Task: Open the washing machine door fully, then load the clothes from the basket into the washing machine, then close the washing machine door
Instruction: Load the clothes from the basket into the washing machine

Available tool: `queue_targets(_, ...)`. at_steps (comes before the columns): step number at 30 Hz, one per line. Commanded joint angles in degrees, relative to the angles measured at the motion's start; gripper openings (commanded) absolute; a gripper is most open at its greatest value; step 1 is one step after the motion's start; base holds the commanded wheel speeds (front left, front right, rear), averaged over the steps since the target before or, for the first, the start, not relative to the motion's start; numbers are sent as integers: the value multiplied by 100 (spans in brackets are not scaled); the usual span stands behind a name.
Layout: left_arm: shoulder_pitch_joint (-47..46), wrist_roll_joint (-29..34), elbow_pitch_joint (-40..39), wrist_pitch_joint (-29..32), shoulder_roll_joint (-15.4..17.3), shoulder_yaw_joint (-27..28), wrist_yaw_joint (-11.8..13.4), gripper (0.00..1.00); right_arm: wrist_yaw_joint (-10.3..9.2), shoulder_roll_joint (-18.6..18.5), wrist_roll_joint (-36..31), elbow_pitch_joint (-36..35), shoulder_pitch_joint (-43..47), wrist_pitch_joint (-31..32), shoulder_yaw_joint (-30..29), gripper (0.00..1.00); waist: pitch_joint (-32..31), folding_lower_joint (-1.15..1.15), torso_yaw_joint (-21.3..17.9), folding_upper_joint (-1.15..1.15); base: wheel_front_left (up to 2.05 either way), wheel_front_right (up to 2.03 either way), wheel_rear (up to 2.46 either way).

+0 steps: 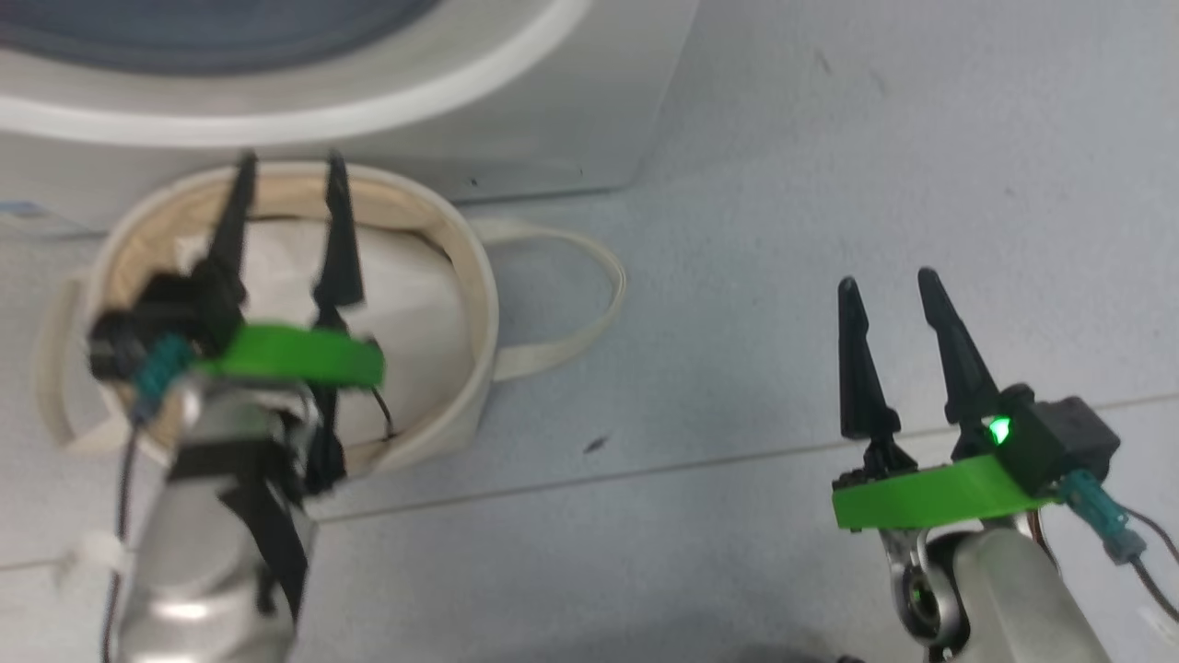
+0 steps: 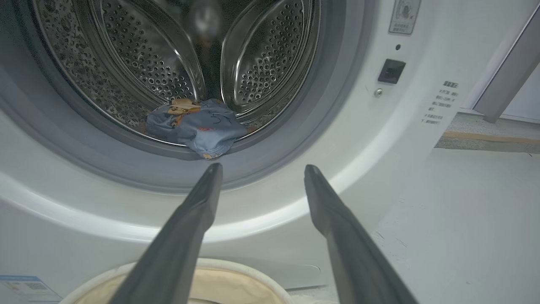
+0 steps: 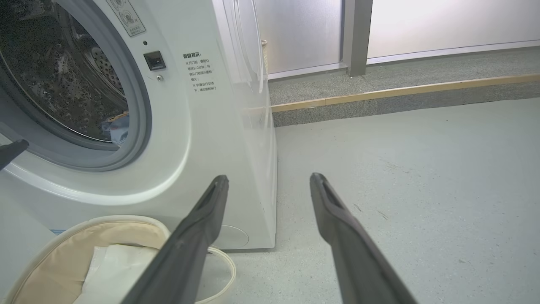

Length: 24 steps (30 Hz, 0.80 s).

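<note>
A pale grey floor [image 1: 829, 138] runs out to the right of the white washing machine [image 2: 379, 147], with a raised kerb and frosted panels behind it in the right wrist view.

The clothes [image 2: 194, 126], a crumpled light-blue piece with bear prints, lie at the front bottom of the steel drum [image 2: 139, 63], one edge drooping onto the grey seal [image 2: 295, 126]. The left gripper [image 2: 262, 167] points at them from just outside the opening. Its fingers are spread wide with nothing between them, and they are apart from the fabric.

In the head view this gripper [image 1: 291, 161] hangs over the basket [image 1: 484, 304], which stands on the floor against the machine's front. A plain white bundle [image 1: 405, 285] lies inside the basket, and a loop handle [image 1: 599, 276] lies flat to the right.

The right gripper [image 1: 886, 278] hovers over bare floor well to the right, jaws equally wide and empty.

The drum's top is cut off in both wrist views. From the right wrist only a sliver of the clothes [image 3: 120, 126] shows past the seal. The head view is blurred, and the left arm covers part of the basket.
</note>
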Motion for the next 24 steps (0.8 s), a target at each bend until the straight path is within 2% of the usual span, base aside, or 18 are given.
queue_targets(1, -196, 54, -126, -27, 187, 223, -7, 100, 1, 9, 39, -210, -69, -70, 120, 100, 612, -2, -191, 0, 0, 0, 0)
queue_targets(7, -1894, 155, 835, 20, 601, 385, -4, 100, 1, 9, 210, -290, -446, -70, 143, 100, 1240, -2, -352, 0, 0, 0, 0)
queue_targets(12, -3183, 476, 1816, 323, 944, 327, 299, 100, 1, 9, 311, -290, -598, -70, 150, 100, 1451, -2, -454, 0, 0, 0, 0)
queue_targets(17, -4113, 510, 2811, 634, 1079, 427, 650, 100, 1, 9, 386, -291, -671, -70, 188, 100, 1526, -2, -587, 0, 0, 0, 0)
queue_targets(24, -4840, 381, 3790, 732, 1144, 487, 683, 100, 1, 9, 564, -302, -680, -70, 166, 100, 1546, -2, -755, 0, 0, 0, 0)
